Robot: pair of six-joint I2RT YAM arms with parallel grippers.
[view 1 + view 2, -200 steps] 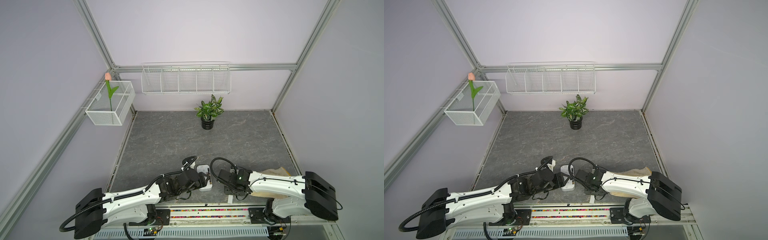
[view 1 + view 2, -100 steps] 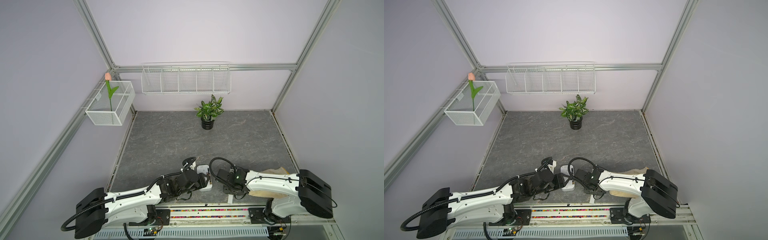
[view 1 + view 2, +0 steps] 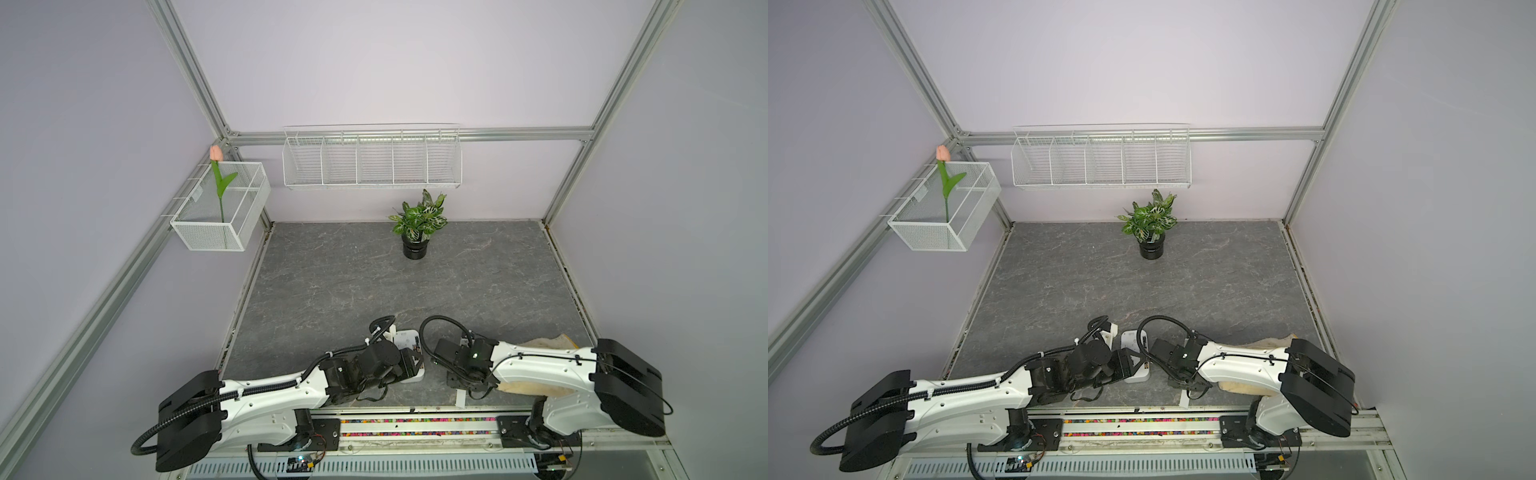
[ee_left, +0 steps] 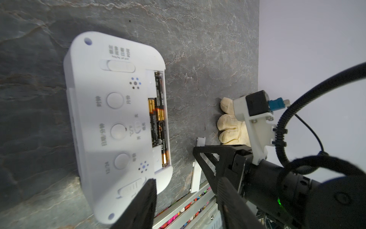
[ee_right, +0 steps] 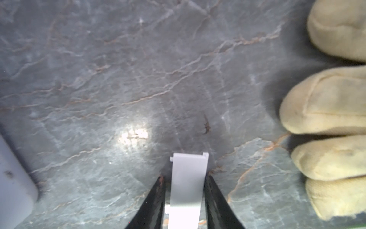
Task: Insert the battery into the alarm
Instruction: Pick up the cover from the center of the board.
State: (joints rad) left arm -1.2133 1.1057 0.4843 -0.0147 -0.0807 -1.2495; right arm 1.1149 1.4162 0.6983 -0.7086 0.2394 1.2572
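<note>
The white alarm [image 4: 111,111] lies back up near the table's front edge, also seen in both top views [image 3: 406,341] [image 3: 1133,341]. Black-and-gold batteries [image 4: 159,93] sit in its uncovered compartment. My left gripper [image 4: 186,200] is open; one finger [image 4: 146,200] hangs over the alarm's near end, the other is off to the side. My right gripper [image 5: 185,175] reaches down at the front, right of the alarm [image 3: 467,384]. Its fingers straddle a thin white plastic strip [image 5: 188,184] lying on the table, with a narrow gap on one side.
A cream work glove [image 5: 326,111] [image 3: 548,345] lies right of the strip, partly under the right arm. The metal front rail [image 3: 415,424] runs just in front of the strip. A potted plant [image 3: 417,224] stands at the back. Wire baskets [image 3: 372,158] hang on the walls.
The right arm has shifted slightly left and its fingers have drawn closer together. The left gripper's fingers have narrowed a little. The alarm has not moved.
</note>
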